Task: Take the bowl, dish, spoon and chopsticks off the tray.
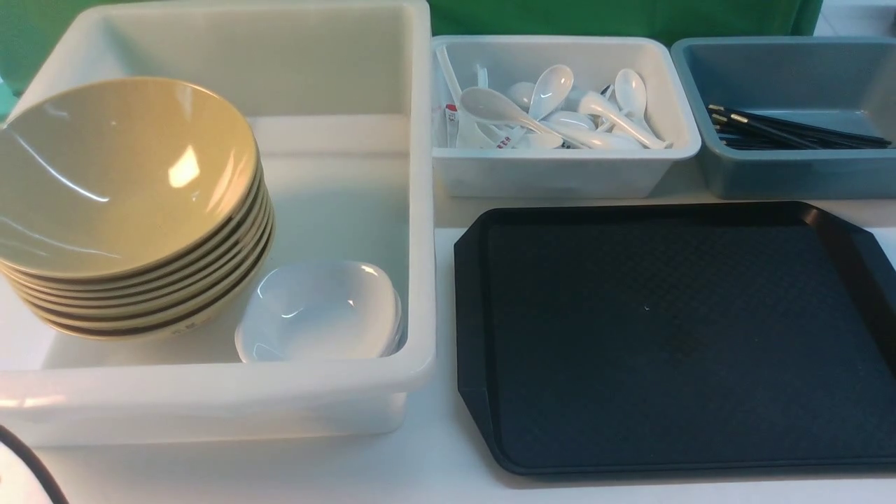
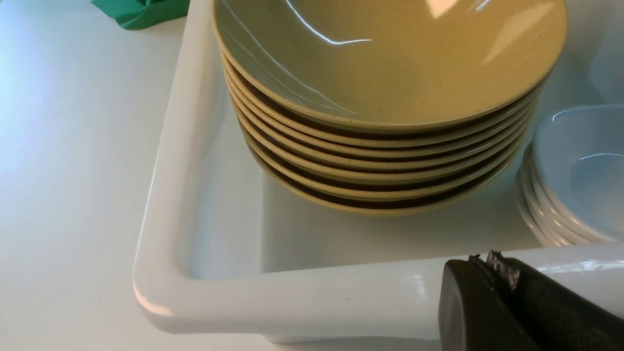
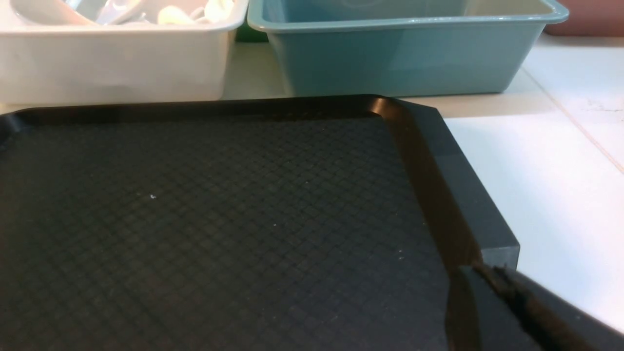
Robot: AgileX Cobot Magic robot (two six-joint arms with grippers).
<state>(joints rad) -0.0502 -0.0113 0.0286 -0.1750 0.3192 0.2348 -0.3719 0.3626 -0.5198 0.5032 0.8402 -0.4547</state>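
Tray (image 1: 672,336) bare across its textured floor apart from small pale specks; bowl, dish, spoon and chopsticks all off it, so I judge the clearing done. Left gripper (image 2: 492,263): fingers pressed together, pinching nothing. Right gripper (image 3: 480,273): not quite closed, most likely something between the tips. Main risk from here is at the left: the mustard-tan bowls (image 1: 133,182) sit nested in a tall, leaning stack inside the large white bin (image 1: 210,399), and a knock from the left arm, or a shove to the bin, could make the top one slide. The white dishes (image 1: 322,308), stacked in the bin's near right part, could chip if a bowl came down on them. Far side, middle: soup spoons (image 1: 553,91) lie jumbled in the small white bin (image 1: 553,175), one resting across others close to the near rim; a bump might tip it out. Far right: black chopsticks (image 1: 791,129) lie loosely bunched in the grey-blue bin (image 1: 798,175), probably the least likely to shift. A low sweep by the right arm might drag the tray. Looks: bowls wide, glossy, light glaring off the inside, brown outside; dishes small, white, rounded corners; spoons white, some with red print; chopsticks thin, gold-banded. Which piece of each kind came off the tray, cannot tell.
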